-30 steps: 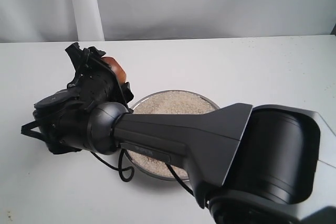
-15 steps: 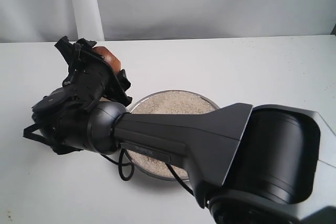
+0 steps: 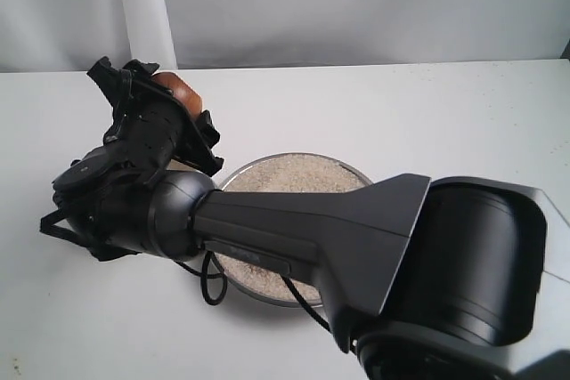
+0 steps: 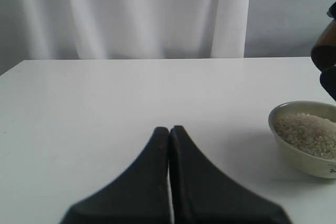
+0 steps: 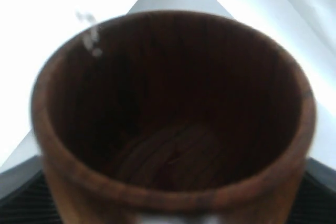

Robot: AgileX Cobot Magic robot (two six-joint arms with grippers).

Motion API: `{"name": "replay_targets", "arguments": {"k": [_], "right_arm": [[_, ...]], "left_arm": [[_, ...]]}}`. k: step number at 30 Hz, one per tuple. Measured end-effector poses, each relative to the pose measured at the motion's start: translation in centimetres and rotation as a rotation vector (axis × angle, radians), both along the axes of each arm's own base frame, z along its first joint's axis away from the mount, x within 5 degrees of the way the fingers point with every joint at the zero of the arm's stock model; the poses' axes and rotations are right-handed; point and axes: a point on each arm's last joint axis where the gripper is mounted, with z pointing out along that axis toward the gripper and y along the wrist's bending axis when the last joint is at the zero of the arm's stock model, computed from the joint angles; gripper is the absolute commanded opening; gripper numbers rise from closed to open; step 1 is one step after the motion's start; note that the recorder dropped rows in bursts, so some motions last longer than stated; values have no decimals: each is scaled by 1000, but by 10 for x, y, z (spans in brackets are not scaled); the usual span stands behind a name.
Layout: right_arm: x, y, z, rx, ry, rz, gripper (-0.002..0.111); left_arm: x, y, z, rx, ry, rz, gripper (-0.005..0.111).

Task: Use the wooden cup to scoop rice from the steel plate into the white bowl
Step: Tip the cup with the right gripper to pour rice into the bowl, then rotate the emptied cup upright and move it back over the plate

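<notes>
Right gripper (image 3: 151, 95): clamped on the wooden cup (image 3: 181, 90), past the far-left rim of the steel plate (image 3: 294, 157).
Change: gripper and cup have drifted farther from the steel plate (up and leftward in the exterior view).
Cup inside: bare wood bottom shows.
Rice (image 3: 298, 175): covers the steel plate; more lies in the white bowl (image 4: 299, 156).
Left gripper (image 4: 169, 132): fingers pressed together, holding nothing.

A robot lab or test setup rather than a lived-in room. A plain white table (image 3: 463, 113) stands in front of a white curtain (image 4: 131, 14) hanging in folds, with a grey wall (image 4: 289, 14) beside it. A bulky black robot arm (image 3: 312, 229) stretches across the table above a steel plate (image 3: 294, 156) of rice (image 3: 294, 175).
</notes>
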Motion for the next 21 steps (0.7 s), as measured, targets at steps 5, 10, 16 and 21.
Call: {"name": "replay_targets", "arguments": {"k": [5,10,16,21], "right_arm": [[-1,-1,11,20,-8,2,0],[-2,-1,11,25,15,-3,0],[-5,-2,6,63,78,-27,0],[-13,-7,20,220,227,-96,0]], "left_arm": [[0,0,0,0,0,0,0],[0,0,0,0,0,0,0],[0,0,0,0,0,0,0],[0,0,0,0,0,0,0]]}}
